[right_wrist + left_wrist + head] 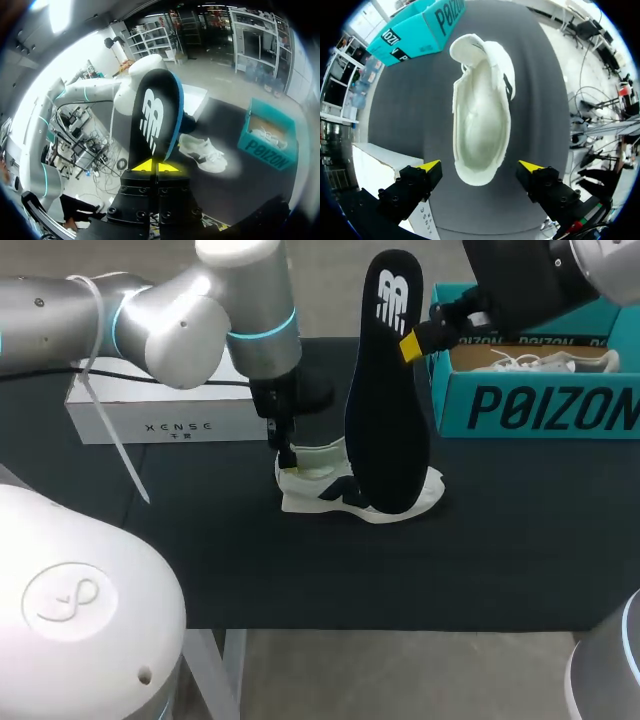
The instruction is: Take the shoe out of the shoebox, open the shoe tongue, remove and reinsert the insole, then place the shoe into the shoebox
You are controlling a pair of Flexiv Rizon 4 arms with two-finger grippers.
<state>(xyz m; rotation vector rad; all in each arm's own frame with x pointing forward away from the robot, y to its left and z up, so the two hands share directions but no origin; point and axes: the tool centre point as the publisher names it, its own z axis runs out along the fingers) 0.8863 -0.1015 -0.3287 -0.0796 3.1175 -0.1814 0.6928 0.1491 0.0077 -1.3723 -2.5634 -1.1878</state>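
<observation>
While aloft, insole in right gripper

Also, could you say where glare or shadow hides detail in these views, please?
Head view: even light, but the black insole merges with the dark table along its edges. Left wrist view: the white shoe is bright, its inside nearly washed out. Right wrist view: glare beyond the table, but the insole in the right gripper reads clearly.
</observation>
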